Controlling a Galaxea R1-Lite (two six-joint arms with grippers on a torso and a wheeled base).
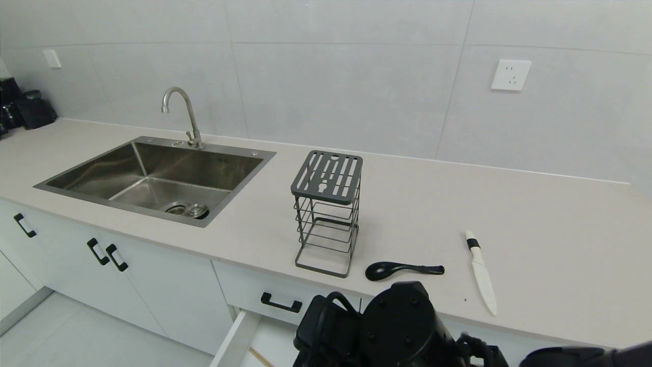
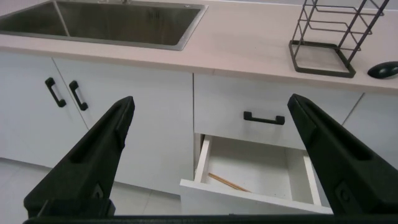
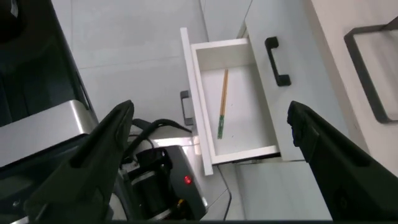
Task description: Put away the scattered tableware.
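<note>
We have chopsticks (image 3: 222,102) in the drawer (image 3: 249,124) below the rack (image 1: 326,176); spoon (image 1: 402,269) and knife (image 1: 481,270) lie right of it, unstowed. Left gripper (image 2: 210,101) and right gripper (image 3: 210,107) gape empty.

- Head view: set high, close to the front of the counter (image 1: 433,204). It faces forward and down toward the tiled wall, with the sink (image 1: 153,178) at left, the wire rack (image 1: 326,178) in the centre and the spoon (image 1: 402,270) to its right.
- Left wrist view: set low in front of the cabinets (image 2: 124,112). It faces them between the wide-spread fingers of the left gripper (image 2: 210,99), with the pulled-out drawer (image 2: 249,171) close ahead.
- Right wrist view: set above that drawer. It faces steeply down between the wide-spread fingers of the right gripper (image 3: 210,107).
- Shared: both wrist views take in the drawer and its chopsticks (image 2: 227,182). All three catch the rack's base.
</note>
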